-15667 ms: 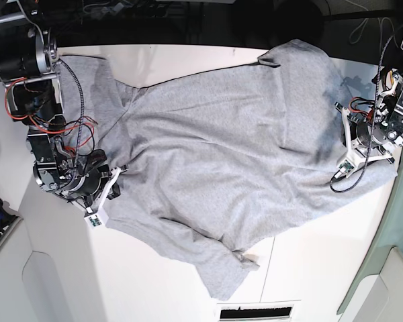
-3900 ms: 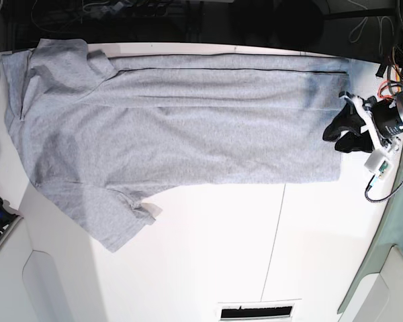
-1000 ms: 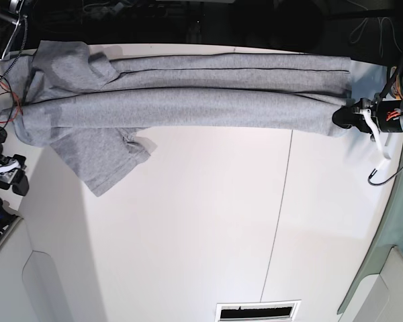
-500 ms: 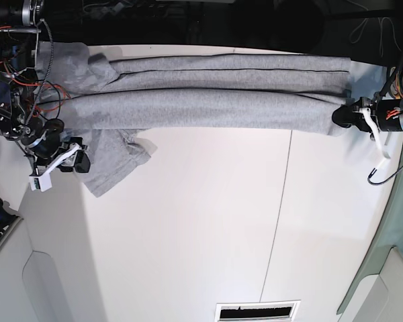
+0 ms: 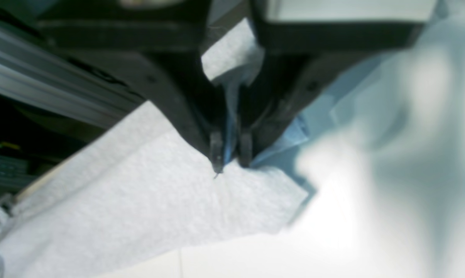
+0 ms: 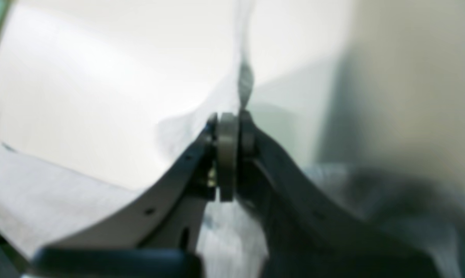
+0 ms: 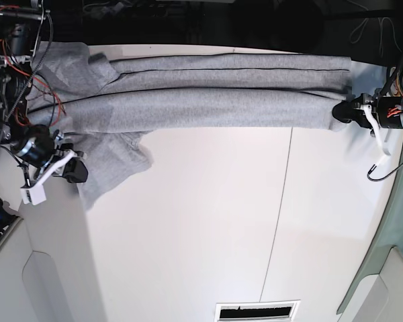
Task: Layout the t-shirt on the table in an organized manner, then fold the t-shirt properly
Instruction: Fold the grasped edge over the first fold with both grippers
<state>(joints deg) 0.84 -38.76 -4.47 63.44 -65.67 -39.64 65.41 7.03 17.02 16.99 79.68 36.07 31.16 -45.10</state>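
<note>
Looking down on the table [image 7: 208,235], we are seeing the t-shirt [image 7: 208,107] lying as a long grey band along the table's far edge, folded lengthwise, with one sleeve hanging toward the nearer side at the end away from the seam [image 7: 277,221], the thin dark line crossing the white top.

We are pinching the shirt at both ends. Our left gripper [image 7: 341,113] is sitting just past the seam, at the hem end of the band, and its wrist view is showing the black jaws of the left gripper [image 5: 229,154] pressed together on a fold of grey fabric, the t-shirt [image 5: 139,208] spreading out below them over the table [image 5: 332,247].

Our right gripper [image 7: 74,172] is in motion at the far end from the seam, on the edge of the loose sleeve. In its own view the right gripper [image 6: 227,154] is clamped tight, and pale cloth of the t-shirt [image 6: 43,200] is lying beside and under the jaws, though blur is keeping us from seeing the pinch itself clearly.
</note>
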